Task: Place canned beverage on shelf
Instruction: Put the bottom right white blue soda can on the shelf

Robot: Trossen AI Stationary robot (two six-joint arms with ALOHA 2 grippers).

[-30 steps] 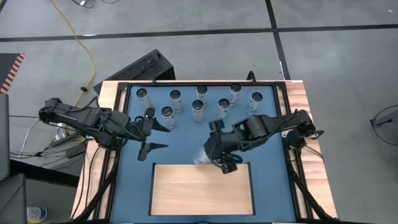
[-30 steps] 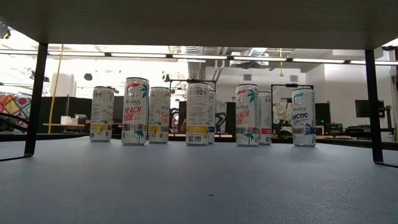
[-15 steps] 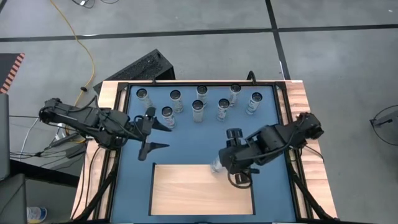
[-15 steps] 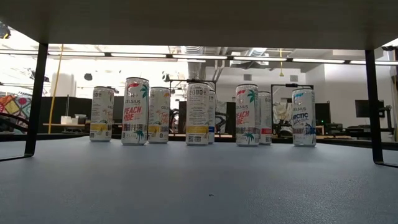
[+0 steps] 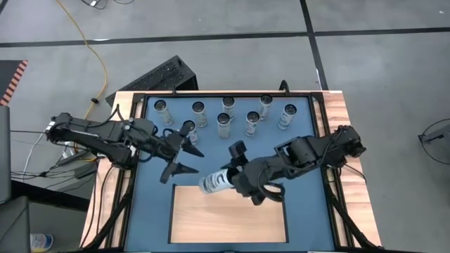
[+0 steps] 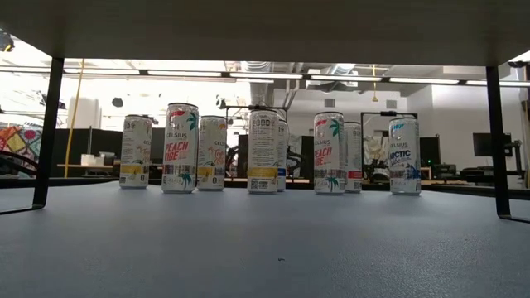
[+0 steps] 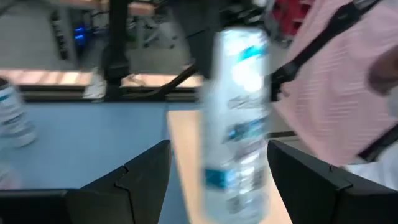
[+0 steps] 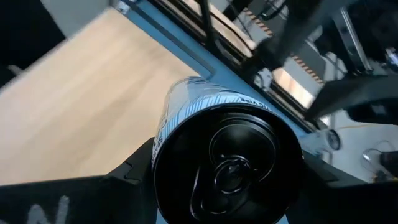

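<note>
Right, nearest the front edge of the surface [image 5: 158, 211] lies the shelf [image 5: 228, 225], a pale wood panel raised on legs above the blue, at about 6 o'clock from the middle of the surface. Just over its far edge the right gripper [image 5: 235, 181] is clamped on a canned beverage [image 5: 216, 182], and the can is held at a slant above the panel's rim with its free end pointing toward 9 o'clock. From the right wrist view the can's dark end with the pull tab [image 8: 227, 168] fills the space between the fingers [image 8: 134, 163], with the shelf's wood grain [image 8: 87, 93] showing past it.

Off at 10 o'clock from that can sits the left gripper [image 5: 181, 158], hanging over the blue surface with nothing in it, fingers parted. Its wrist camera looks past its own dark fingers [image 7: 134, 168] straight at the held can [image 7: 239, 118], which shows blurred.

Farther back, at 12 o'clock, a row of eight upright cans [image 5: 225, 123] stands along the far side of the surface; the low view shows them lined up [image 6: 263, 151] across the blue.
</note>
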